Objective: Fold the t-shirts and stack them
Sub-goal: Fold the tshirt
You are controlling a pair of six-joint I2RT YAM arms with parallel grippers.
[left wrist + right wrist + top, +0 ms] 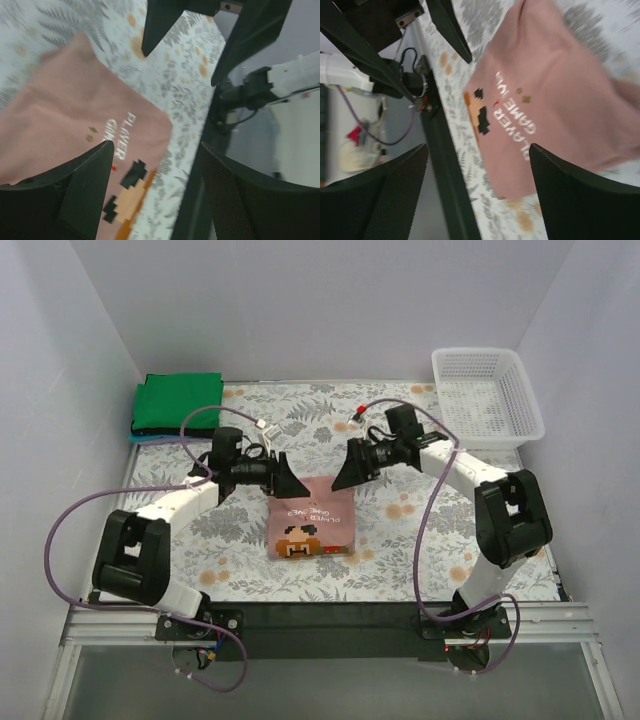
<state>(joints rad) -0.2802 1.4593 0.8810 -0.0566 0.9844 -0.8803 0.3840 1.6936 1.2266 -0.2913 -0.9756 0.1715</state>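
A dusty pink t-shirt [310, 523] lies folded into a flat rectangle in the middle of the table, its pixel-face print and white lettering facing up. It also shows in the left wrist view [75, 110] and the right wrist view [550, 90]. My left gripper [285, 478] is open and empty, above the shirt's far left corner. My right gripper [345, 470] is open and empty, above its far right corner. A bright green folded t-shirt [178, 402] tops a stack at the far left corner.
A white plastic mesh basket [487, 396] stands at the far right corner. The floral table cloth [400, 530] covers the table. White walls close in the left, back and right. A black rail [330, 618] runs along the near edge by the arm bases.
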